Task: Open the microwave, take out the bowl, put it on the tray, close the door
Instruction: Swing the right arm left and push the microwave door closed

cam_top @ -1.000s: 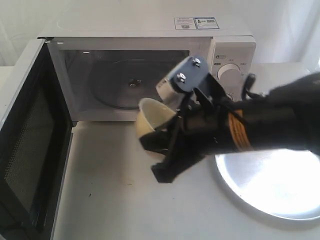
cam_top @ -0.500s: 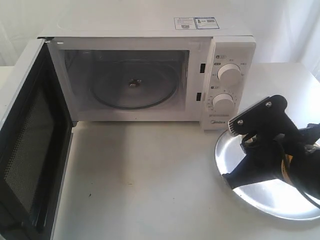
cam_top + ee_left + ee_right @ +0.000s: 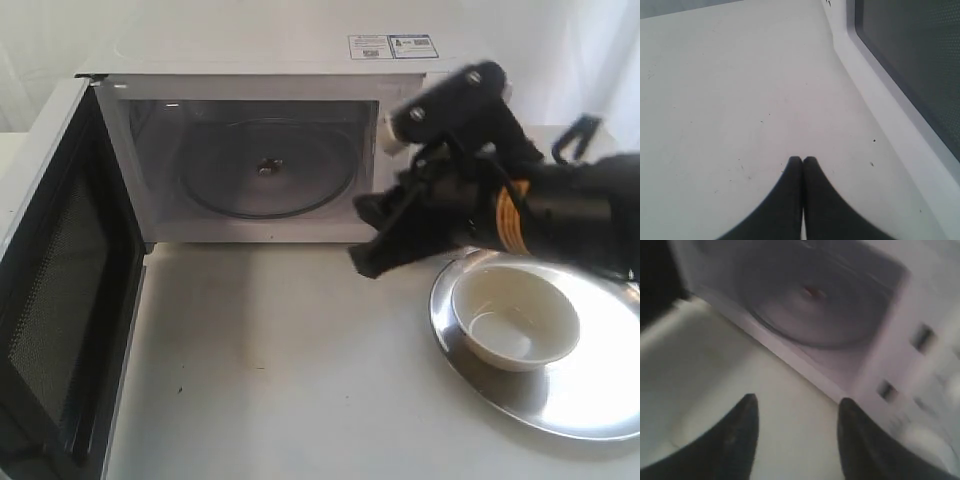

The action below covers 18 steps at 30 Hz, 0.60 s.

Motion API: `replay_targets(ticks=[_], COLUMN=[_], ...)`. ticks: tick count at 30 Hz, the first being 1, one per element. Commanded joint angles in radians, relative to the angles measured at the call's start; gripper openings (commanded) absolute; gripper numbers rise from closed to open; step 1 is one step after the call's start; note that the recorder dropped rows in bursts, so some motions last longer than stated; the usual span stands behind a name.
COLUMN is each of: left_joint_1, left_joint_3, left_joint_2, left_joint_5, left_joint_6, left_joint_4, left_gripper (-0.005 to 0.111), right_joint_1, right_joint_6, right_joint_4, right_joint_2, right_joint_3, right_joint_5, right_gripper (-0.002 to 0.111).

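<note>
The white microwave point(image 3: 280, 70) stands at the back with its door point(image 3: 60, 290) swung wide open to the left, dark inner side showing. Its cavity holds only the glass turntable point(image 3: 265, 165). The cream-white bowl point(image 3: 515, 318) sits upright on the silver tray point(image 3: 590, 400) at the right. My right gripper point(image 3: 362, 238) hangs open and empty above the table, left of the bowl and in front of the microwave's control panel; its wrist view shows the spread gripper point(image 3: 797, 402) facing the microwave point(image 3: 810, 295). My left gripper point(image 3: 803, 160) is shut over bare table beside the door point(image 3: 910, 60); the exterior view does not show it.
The white tabletop point(image 3: 280, 370) stretches between the open door and the tray. The door juts toward the front left corner. The right arm point(image 3: 560, 210) covers the microwave's knobs.
The right gripper carried the bowl from in front of the microwave to the tray, let it go, then rose and swung back left toward the microwave.
</note>
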Motion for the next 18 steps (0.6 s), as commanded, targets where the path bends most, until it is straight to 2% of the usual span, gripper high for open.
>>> replay_targets(ticks=[1,2,7,13,18], left_joint_1=[-0.004,-0.004,-0.004,-0.004,-0.004], left_joint_3=[-0.002,-0.002,-0.002,-0.002,-0.002], left_joint_2=[-0.002,-0.002,-0.002,-0.002,-0.002], left_joint_5=[0.001,0.001,0.001,0.001,0.001], left_joint_6=[-0.003,-0.003,-0.003,-0.003,-0.003], left_joint_4=[-0.006,-0.006,-0.006,-0.006,-0.006], left_gripper=[0.0,0.0,0.0,0.0,0.0], right_joint_1=[0.079,0.116,0.308,0.481,0.565], right_joint_6=[-0.244,-0.282,-0.544,-1.026,-1.076], right_joint_4=[-0.013,-0.013,0.209,0.219,0.262], right_joint_2=[0.055,0.078,0.225,0.447,0.589], right_joint_3=[-0.199,-0.242,-0.436,-0.677,-0.862], right_joint_5=[-0.355,-0.354,-0.132,-0.119,0.024], right_gripper=[0.01,0.0,0.0,0.0,0.0])
